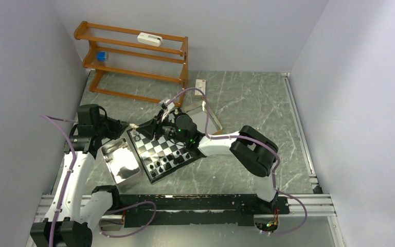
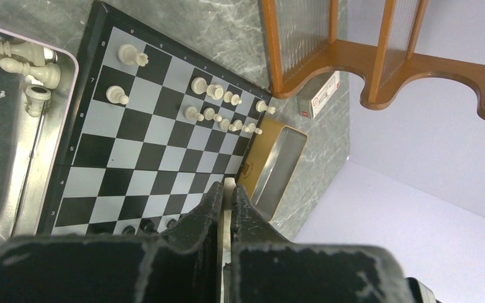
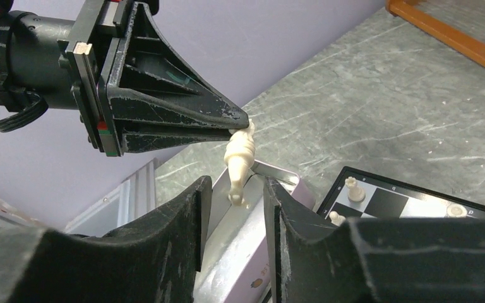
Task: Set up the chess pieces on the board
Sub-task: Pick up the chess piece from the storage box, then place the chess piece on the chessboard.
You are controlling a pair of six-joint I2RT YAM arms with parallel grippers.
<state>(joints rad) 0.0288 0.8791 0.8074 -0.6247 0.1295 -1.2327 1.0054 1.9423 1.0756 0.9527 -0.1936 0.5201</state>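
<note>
Near-left of bench: metal tray (image 1: 117,163) just beside the board (image 2: 145,170), with a few spare white pieces (image 2: 19,60) lying in it. Board sits left of centre, at an angle. The black pieces (image 1: 167,163) line its near edge. The white ones (image 2: 215,104) only partly fill the far rows.

Above the board's far-left corner there's a mid-air handover. Left gripper (image 3: 243,124) is clamped tight on one end of a white piece (image 3: 239,154), which sticks out sideways toward the right gripper. Right gripper (image 3: 235,184) is part open, fingers either side of the free end; contact not clear.

Next, I'd say: right closes squarely on the free end, left releases only after that, then it goes to an empty far-row square. A small piece like this slips easily.

Far-left corner: wooden rack (image 1: 133,56), not involved.
</note>
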